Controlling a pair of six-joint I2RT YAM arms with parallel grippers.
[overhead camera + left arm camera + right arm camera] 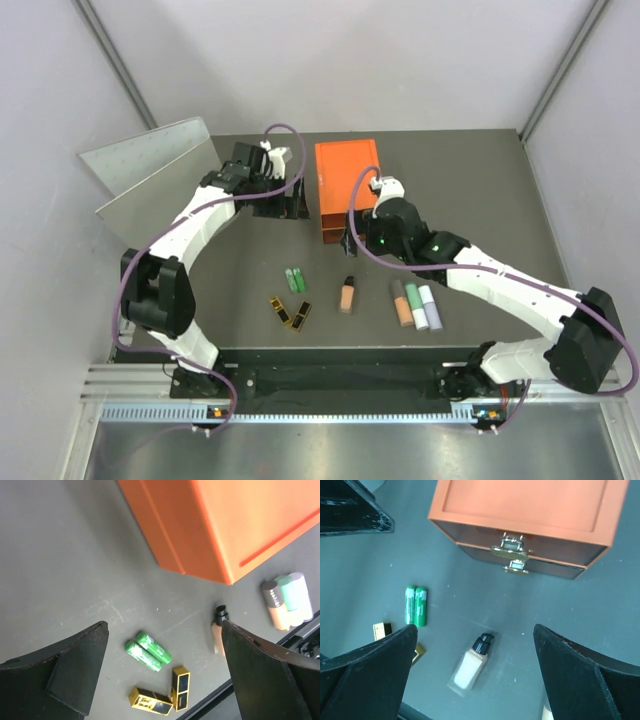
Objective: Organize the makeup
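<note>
Two green tubes (295, 279) lie side by side on the dark table. Two black-gold cases (292, 313) lie just in front of them. A peach bottle with a black cap (347, 294) lies in the middle. Orange, green and white sticks (415, 305) lie together on the right. My left gripper (283, 203) is open and empty, raised left of the orange box. Its view shows the tubes (147, 651), cases (160, 695), bottle (217, 637) and sticks (287, 600). My right gripper (354, 240) is open and empty, above the bottle (470, 665), in front of the box.
The orange box (347, 180) stands at the back middle, its dark drawers with metal handles (512, 555) facing me. A grey metal panel (150, 165) leans at the back left. A black rail (340, 375) runs along the table's near edge.
</note>
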